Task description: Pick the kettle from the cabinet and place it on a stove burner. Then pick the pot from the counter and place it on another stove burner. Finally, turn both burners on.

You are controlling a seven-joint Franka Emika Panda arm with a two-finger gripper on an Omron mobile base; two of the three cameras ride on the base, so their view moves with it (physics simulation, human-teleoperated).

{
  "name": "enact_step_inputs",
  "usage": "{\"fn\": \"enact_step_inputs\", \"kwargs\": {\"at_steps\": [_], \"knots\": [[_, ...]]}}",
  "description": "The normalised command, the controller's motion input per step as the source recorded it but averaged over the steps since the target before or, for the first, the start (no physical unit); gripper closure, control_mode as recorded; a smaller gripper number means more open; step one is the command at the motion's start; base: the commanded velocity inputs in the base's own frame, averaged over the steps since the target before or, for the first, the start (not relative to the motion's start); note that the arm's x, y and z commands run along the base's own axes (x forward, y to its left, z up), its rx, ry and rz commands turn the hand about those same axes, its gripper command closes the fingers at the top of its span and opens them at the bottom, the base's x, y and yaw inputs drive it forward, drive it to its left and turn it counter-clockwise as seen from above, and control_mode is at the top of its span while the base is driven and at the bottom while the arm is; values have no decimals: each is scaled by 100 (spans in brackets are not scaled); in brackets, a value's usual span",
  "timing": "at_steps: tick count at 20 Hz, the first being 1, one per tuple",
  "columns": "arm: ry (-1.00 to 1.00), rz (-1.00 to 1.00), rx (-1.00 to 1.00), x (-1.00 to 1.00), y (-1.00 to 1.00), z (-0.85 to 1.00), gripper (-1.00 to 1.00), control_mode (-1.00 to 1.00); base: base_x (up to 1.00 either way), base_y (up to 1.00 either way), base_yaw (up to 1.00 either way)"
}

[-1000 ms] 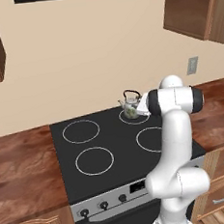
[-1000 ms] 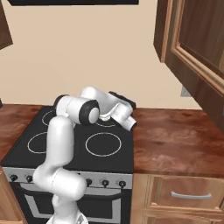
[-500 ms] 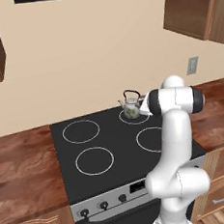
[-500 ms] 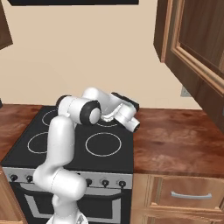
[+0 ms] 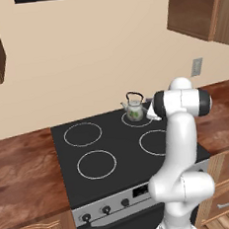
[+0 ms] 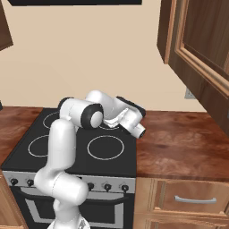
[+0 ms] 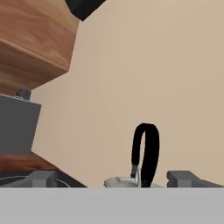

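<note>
Kettle (image 5: 135,110) upright, spout pointing left, rear burner (image 5: 136,118).

The black cooktop (image 5: 120,155) carries the kettle (image 5: 134,109), which stands upright on its far right burner (image 5: 139,117); reddish-brown counter (image 6: 188,145) flanks it.

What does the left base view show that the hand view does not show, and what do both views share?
Left base view only: the whole black cooktop with its four ring burners, the knobs on the steel front, and the kettle's green-printed body and spout. Hand view only: the open gripper, its two fingertips low on either side of the kettle's handle. Both share: the kettle with its black arched handle, and the beige wall.
</note>
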Motion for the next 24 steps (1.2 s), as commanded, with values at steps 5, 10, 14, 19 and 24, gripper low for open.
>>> {"fn": "enact_step_inputs", "kwargs": {"at_steps": [5, 10, 14, 19, 24], "knots": [[-8, 0, 0, -43, -11, 2, -100, -100, 0, 0, 0], [-14, 0, -3, -61, -6, 21, -100, -100, 0, 0, 0], [-17, 0, -9, -54, 0, 43, -100, -100, 0, 0, 0], [-17, 0, -13, -50, 0, 45, -100, -100, 0, 0, 0], [-18, 0, -13, -52, 0, 42, -100, -100, 0, 0, 0]]}}
